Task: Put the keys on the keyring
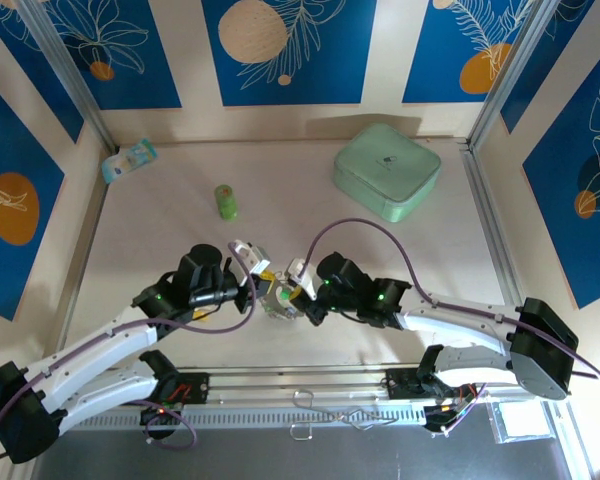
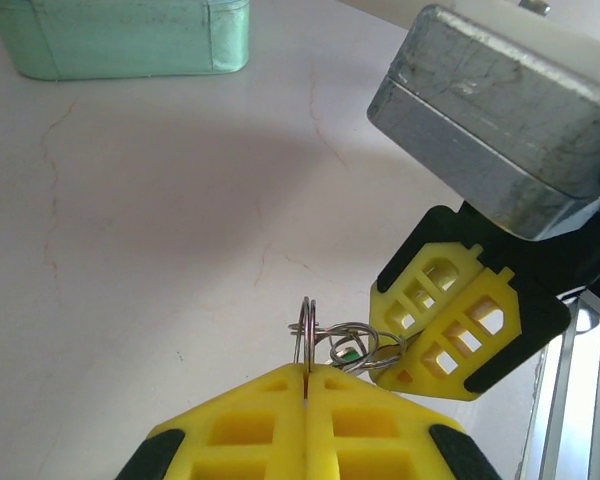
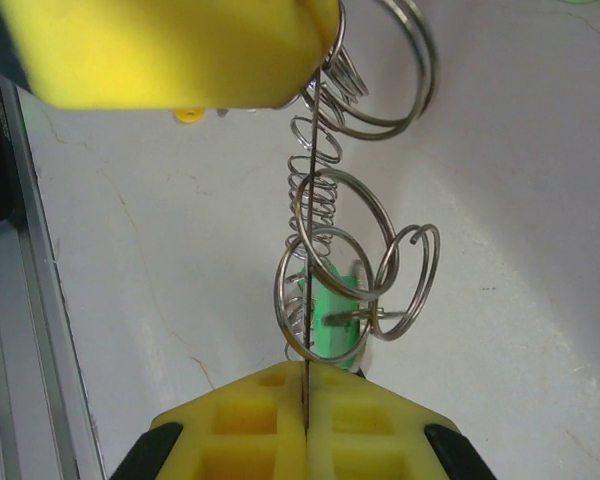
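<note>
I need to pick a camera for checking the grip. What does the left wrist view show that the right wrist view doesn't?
Left wrist adds the mint box behind and the right gripper seen from outside. Right wrist adds the coiled wire strand running up to the left gripper. Both share the keyring, the green key and shut yellow fingers pinching wire.

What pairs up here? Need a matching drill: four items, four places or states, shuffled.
Items:
1. green bottle
2. mint box
3. green key
4. left gripper

Places or states:
a. shut on the keyring
b. far side, right
c. among the keyring's loops
d. far side, left of centre

Pairs: 1-d, 2-b, 3-c, 4-a
</note>
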`<state>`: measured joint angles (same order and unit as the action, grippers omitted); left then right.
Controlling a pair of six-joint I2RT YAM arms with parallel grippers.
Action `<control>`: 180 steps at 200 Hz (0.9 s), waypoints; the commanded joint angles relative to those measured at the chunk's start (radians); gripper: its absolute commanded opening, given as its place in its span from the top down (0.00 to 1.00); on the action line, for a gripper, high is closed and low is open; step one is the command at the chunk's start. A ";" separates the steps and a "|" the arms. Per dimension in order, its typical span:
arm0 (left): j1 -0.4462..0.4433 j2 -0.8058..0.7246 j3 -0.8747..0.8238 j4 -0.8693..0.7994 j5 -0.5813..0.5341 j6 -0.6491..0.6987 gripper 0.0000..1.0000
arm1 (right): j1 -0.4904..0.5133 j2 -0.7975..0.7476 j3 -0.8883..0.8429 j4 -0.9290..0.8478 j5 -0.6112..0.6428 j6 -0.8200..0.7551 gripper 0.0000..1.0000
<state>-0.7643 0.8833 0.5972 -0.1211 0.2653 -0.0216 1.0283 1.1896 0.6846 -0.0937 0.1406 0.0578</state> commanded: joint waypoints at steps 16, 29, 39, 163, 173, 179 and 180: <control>-0.008 -0.003 0.028 0.008 -0.092 0.013 1.00 | 0.009 0.007 0.067 -0.006 -0.024 0.117 1.00; -0.009 -0.011 0.026 0.019 -0.112 0.028 1.00 | 0.001 0.008 0.071 -0.006 -0.045 0.156 1.00; -0.012 -0.016 0.021 0.027 -0.124 0.043 1.00 | -0.003 0.011 0.075 -0.007 -0.060 0.188 1.00; -0.033 -0.049 0.038 -0.024 -0.170 0.191 1.00 | -0.009 0.028 0.122 -0.041 -0.025 0.329 1.00; -0.033 -0.038 0.048 -0.043 -0.169 0.187 1.00 | -0.007 0.029 0.125 -0.043 -0.021 0.331 1.00; -0.033 -0.031 0.052 -0.053 -0.175 0.185 1.00 | -0.007 0.030 0.127 -0.044 -0.021 0.332 1.00; -0.033 -0.030 0.053 -0.054 -0.176 0.186 1.00 | -0.007 0.030 0.127 -0.042 -0.021 0.332 1.00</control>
<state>-0.7902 0.8398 0.6010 -0.1261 0.1070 0.1413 1.0229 1.2354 0.7715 -0.1135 0.0917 0.3645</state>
